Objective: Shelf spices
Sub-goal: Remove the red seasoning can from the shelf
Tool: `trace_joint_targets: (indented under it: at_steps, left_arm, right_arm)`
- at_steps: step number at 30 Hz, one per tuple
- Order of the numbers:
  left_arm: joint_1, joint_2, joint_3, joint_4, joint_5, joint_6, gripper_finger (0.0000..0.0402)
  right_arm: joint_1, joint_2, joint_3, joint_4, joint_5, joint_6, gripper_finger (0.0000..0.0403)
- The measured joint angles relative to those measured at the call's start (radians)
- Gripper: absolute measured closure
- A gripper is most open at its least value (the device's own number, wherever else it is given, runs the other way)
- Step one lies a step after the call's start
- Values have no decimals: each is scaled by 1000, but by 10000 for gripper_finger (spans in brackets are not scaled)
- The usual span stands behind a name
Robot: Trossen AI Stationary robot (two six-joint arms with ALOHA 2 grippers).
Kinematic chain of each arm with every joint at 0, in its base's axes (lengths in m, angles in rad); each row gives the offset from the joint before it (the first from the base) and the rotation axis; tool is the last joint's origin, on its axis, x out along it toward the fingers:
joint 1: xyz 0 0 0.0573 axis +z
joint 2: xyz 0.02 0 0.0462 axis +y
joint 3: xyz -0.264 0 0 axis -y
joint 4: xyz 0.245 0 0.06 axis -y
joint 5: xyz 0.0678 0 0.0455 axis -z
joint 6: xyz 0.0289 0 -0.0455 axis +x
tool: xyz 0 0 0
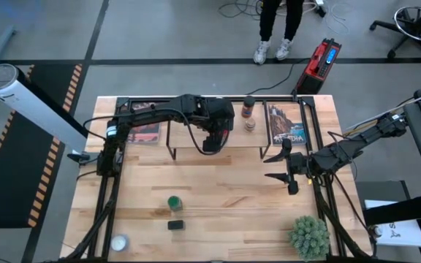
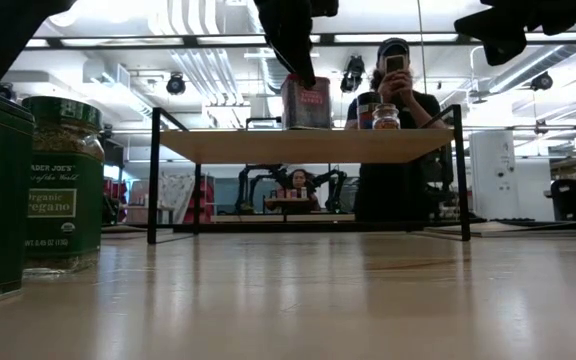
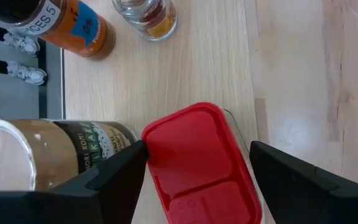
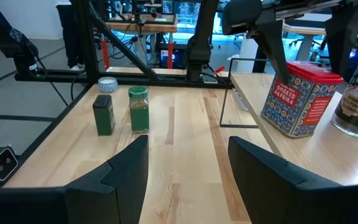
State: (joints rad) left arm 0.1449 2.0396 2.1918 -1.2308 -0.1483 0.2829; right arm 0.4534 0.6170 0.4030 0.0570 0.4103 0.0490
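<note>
The red square tin (image 3: 197, 162) stands upright on the shelf (image 2: 308, 146), its base on the plank. My left gripper (image 3: 197, 165) is open above it, pointing steeply down, one finger on each side of the lid. Beside the tin on the shelf stand a tan round jar (image 3: 55, 152), a dark-capped brown bottle (image 1: 249, 115) and a tiny clear jar (image 3: 148, 15). A green-lidded jar (image 1: 174, 202) and a small black box (image 1: 175, 225) stand on the table near its front edge. My right gripper (image 1: 280, 166) hangs open over the table, right of the shelf, with nothing between its fingers. My left gripper comes at the tin's lid from above. One finger (image 3: 120, 171) stands right at the lid's edge (image 3: 146, 146); whether it touches, I cannot tell. The other finger (image 3: 291, 177) is clear of the lid, with bare plank showing between. The tin rests on the shelf.
Two picture cards (image 1: 145, 126) (image 1: 287, 124) lie flat at the shelf's ends. A green spiky plant (image 1: 309, 235) sits at the near right corner and a small pale round container (image 1: 119, 242) at the near left. A person (image 2: 393, 130) stands beyond the far edge.
</note>
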Motion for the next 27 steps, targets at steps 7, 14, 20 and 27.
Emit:
trace_joint_targets:
  at_steps: [7, 14, 20, 27]
  left_arm:
    - [-16, -2, 0, -3, -17, 0, 127]
    - [-24, -7, 0, -9, -59, -2, 127]
    - [-27, -12, 0, -7, -90, -38, 127]
    - [-28, -13, 1, -22, -89, -56, 127]
  right_arm:
    - [0, 0, 0, 0, 0, 0, 204]
    - [0, 0, 0, 0, 0, -5, 204]
    - [0, 0, 0, 0, 0, -2, 204]
    - [0, 0, 0, 0, 0, 0, 204]
